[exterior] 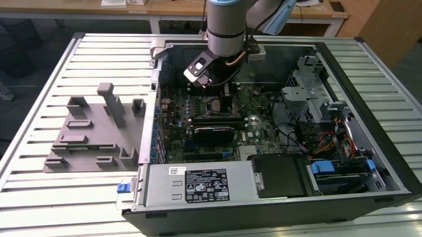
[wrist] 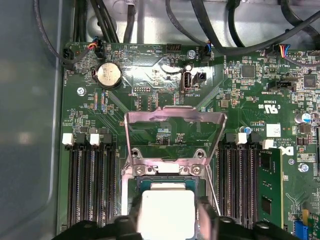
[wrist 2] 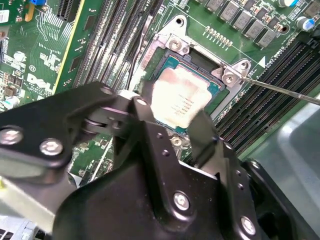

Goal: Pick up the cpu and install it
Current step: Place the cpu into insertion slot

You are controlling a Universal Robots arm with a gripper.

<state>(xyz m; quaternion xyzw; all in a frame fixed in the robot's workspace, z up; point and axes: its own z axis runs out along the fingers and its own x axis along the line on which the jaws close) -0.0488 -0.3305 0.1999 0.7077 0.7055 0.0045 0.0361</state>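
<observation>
- The cpu [wrist 2: 177, 100] is a flat square chip with a matt silvery-grey top plate and a thin teal rim. It sits between the fingertips, directly over the socket [wrist 2: 172, 45].
- In the first wrist view, the cpu [wrist: 165, 215] reads as a pale, smooth square with rounded corners.
- The gripper [wrist 2: 175, 115] is open around the cpu. One black finger [wrist 2: 142, 112] is beside one edge and the other is beside the opposite edge. The fingers are angular, matt black and fastened with bright round screws.
- The socket is edged by a bright metal bracket with screw heads, just beyond the fingertips.
- The load plate [wrist: 175, 116], a thin open frame of shiny steel, stands hinged up past the socket.
- A slim steel lever [wrist 2: 280, 89] runs out to one side of the gripper.
- The green motherboard [wrist: 150, 75] lies under the gripper. Long black ribbed memory slots [wrist: 90, 185] flank the socket on both sides, and a round silver coin cell [wrist: 108, 75] lies further out.
- In the exterior view, the gripper [exterior: 211, 88] reaches down into the open computer case [exterior: 369, 89].
- A grey plastic fixture [exterior: 92, 133] with upright blocks stands well apart on the slatted metal table [exterior: 39, 98].
</observation>
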